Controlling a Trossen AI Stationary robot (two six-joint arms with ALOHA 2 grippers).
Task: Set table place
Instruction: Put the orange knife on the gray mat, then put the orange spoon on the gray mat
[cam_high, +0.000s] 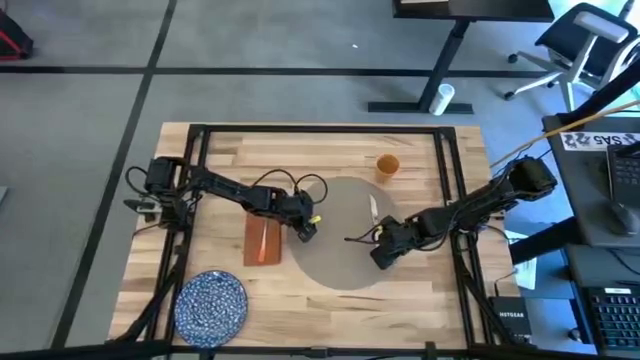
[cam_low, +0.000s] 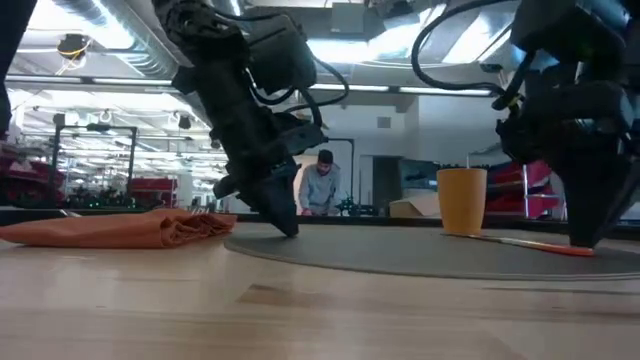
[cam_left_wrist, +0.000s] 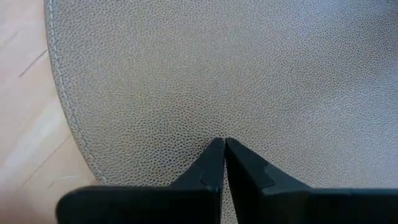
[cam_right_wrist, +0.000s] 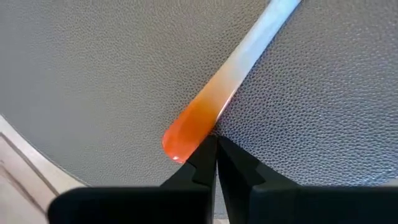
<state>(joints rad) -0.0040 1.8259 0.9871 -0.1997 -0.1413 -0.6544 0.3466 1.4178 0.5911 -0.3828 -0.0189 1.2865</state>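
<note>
Showing in right wrist, low and high views: orange-handled utensil (cam_right_wrist: 205, 118) on place (cam_right_wrist: 93, 74).

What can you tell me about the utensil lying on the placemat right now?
The utensil is a slim, flat piece with an orange handle end fading to a pale, whitish shaft; its far end is not clear. It lies flat on the grey-beige pebbled placemat, on its right half, handle towards the mat's edge. The right gripper has its shut fingertips at the orange end, apparently touching it. Nothing else touches it.
</note>
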